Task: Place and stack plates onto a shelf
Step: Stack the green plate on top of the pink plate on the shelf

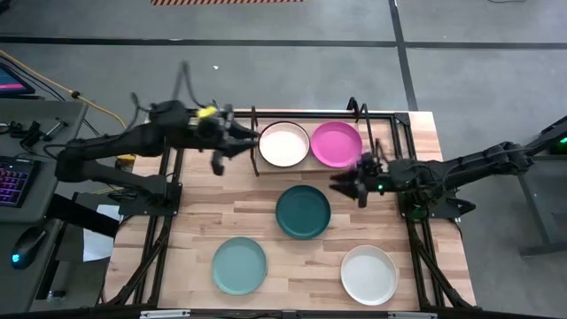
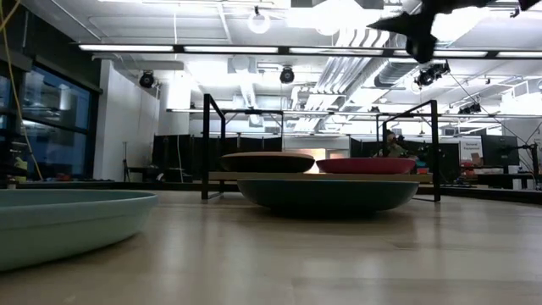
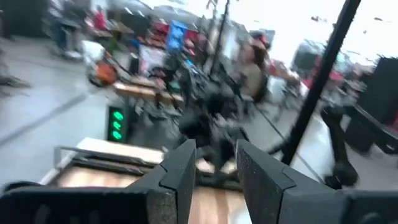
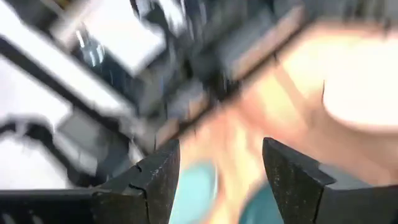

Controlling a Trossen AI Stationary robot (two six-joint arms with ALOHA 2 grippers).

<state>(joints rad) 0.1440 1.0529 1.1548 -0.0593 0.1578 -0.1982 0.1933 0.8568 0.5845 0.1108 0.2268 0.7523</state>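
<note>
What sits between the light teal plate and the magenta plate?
The dark teal plate lies between the light teal plate and the magenta plate, seen from above.

shelf [image 1: 257,142]: pale pink plate [image 1: 283,144], magenta plate [image 1: 337,143] | table: dark teal plate [image 1: 303,211], light teal plate [image 1: 239,265], white plate [image 1: 368,274]

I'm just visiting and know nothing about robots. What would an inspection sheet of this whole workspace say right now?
Surface: wooden table, bare between plates.
Job's things: pale pink plate and magenta plate on the shelf; dark teal plate, light teal plate and white plate on the table.
Clutter: nothing seen.
Grippers: left gripper beside the pale pink plate, holding nothing; right gripper open, below the magenta plate.
Cables: yellow cable hanging near the left arm.
Surroundings: keyboard on a side desk.
</note>
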